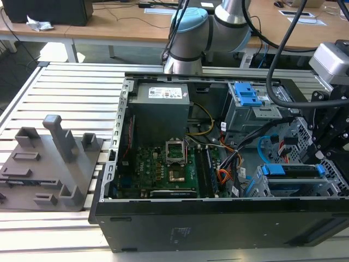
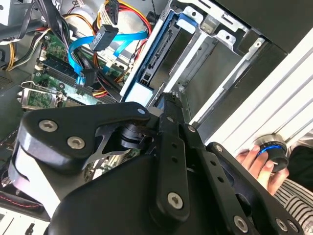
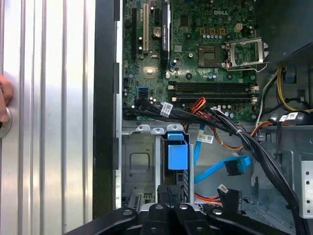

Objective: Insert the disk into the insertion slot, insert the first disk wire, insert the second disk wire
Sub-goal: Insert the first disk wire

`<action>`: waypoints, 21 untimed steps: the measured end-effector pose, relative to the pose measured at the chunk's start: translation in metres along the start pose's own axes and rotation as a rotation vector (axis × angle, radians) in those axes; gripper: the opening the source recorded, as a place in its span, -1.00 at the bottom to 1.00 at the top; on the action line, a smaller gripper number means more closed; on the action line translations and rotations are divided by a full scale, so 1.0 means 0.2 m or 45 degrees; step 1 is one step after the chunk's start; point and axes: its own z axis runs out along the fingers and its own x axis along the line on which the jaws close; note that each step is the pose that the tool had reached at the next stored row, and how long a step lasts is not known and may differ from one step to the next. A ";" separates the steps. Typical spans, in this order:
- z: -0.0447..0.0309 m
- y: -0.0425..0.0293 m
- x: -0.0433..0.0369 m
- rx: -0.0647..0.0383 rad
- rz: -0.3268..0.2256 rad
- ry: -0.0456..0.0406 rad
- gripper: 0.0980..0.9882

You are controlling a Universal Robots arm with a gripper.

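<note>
Counting one robot arm, one black computer case, one green board, one square chip socket and one grey power box. Also counting one disk with a blue frame, one grey metal slot, one blue latch and two blue wires. Counting one grey rack, one silver table, one hand and one round knob too.

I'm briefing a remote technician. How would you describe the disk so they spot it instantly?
Find the open black case. In its near corner on the exterior view's right, the insertion slot holds the disk. Its long bright-blue frame differs from the smaller blue latch farther back.
</note>
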 end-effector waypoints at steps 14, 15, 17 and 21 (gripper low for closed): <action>-0.002 0.001 -0.050 0.000 0.000 0.000 -0.41; -0.002 0.001 -0.064 0.000 0.000 0.000 -0.41; -0.002 0.001 -0.097 0.000 0.000 0.000 -0.41; 0.000 0.002 -0.117 0.000 0.000 0.000 -0.41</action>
